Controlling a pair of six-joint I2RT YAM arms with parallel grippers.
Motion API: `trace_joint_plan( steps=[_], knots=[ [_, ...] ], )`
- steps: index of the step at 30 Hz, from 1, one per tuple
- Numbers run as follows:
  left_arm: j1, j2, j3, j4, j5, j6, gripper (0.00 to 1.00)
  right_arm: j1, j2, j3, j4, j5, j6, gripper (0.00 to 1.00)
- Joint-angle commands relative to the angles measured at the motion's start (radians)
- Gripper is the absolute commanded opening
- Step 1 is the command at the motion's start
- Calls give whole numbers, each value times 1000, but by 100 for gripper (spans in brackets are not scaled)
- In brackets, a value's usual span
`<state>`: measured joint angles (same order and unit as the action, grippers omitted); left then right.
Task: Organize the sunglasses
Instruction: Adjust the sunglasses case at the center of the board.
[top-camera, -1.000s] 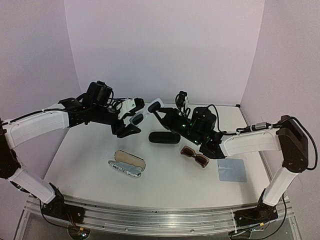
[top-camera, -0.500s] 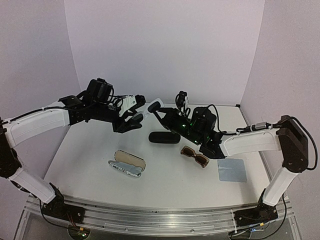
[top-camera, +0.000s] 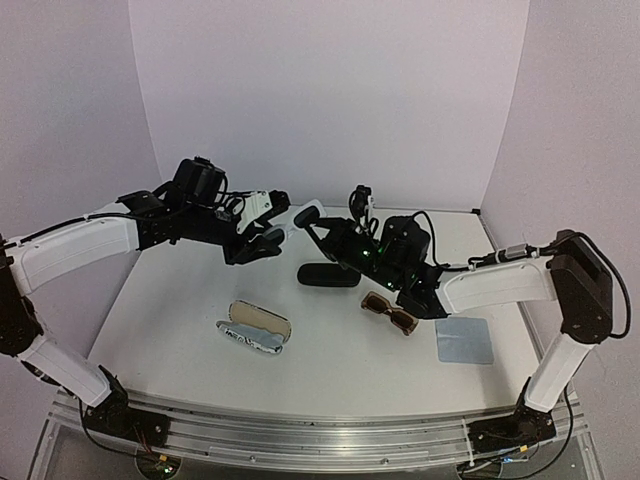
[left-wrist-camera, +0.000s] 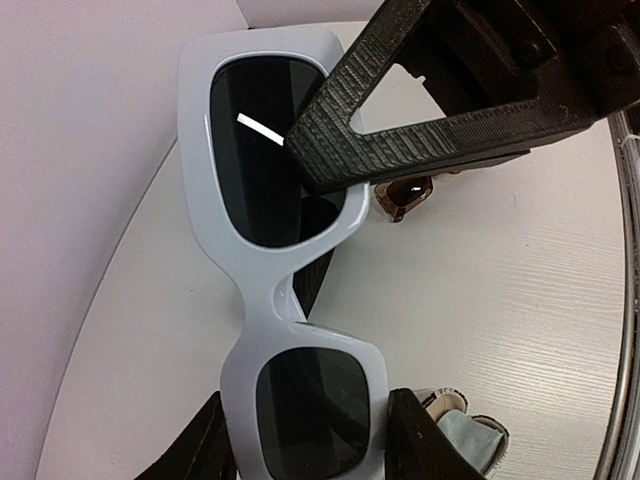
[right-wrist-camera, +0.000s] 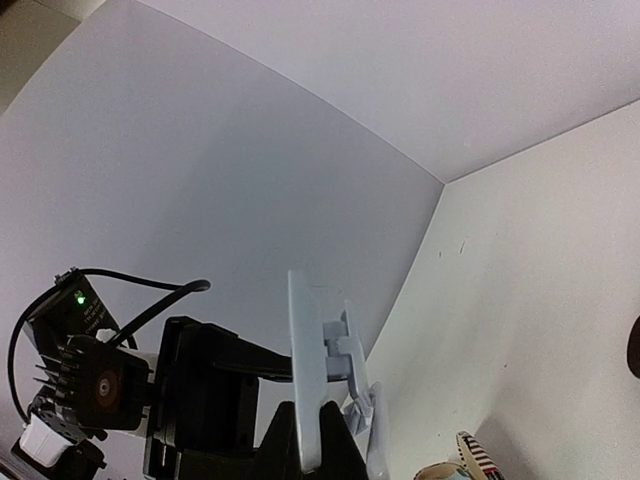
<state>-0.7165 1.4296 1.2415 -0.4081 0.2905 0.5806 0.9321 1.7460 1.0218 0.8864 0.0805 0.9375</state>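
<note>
— The right hand (top-camera: 306, 215) is clamped shut on the white sunglasses (left-wrist-camera: 265, 300). One of its fingers lies across the upper lens, and it holds them up in the air over the back of the worktop (top-camera: 170, 300).

— And the left hand (left-wrist-camera: 312, 445)?

— Its fingers sit either side of the lower lens, right by the rim. They've pinched it now.

— Two hands on one thin frame, then. If they pull or twist out of step, I'd worry about the bridge bending or snapping.

— Or the reverse. If the right lets go and the left doesn't keep its hold, the pair drops, perhaps onto the black case (top-camera: 328, 275) lying close by.

— That finger on the lens could scuff it too.

— The brown sunglasses (top-camera: 390, 313) lie on the worktop by the right arm, near the blue cloth (top-camera: 464, 340). The striped case (top-camera: 255, 327) lies open toward the front left. Neither pair is put away yet.
</note>
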Motion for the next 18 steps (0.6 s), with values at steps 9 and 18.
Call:
trace_joint_plan(
  steps=[9,18],
  knots=[
    [-5,-11,1,-6,-46,28,0,7,11,4,41,-84,-10,43],
    [164,-4,-4,-81,-16,-77,0,4,-44,-79,-188,-193,-192,60]
  ],
)
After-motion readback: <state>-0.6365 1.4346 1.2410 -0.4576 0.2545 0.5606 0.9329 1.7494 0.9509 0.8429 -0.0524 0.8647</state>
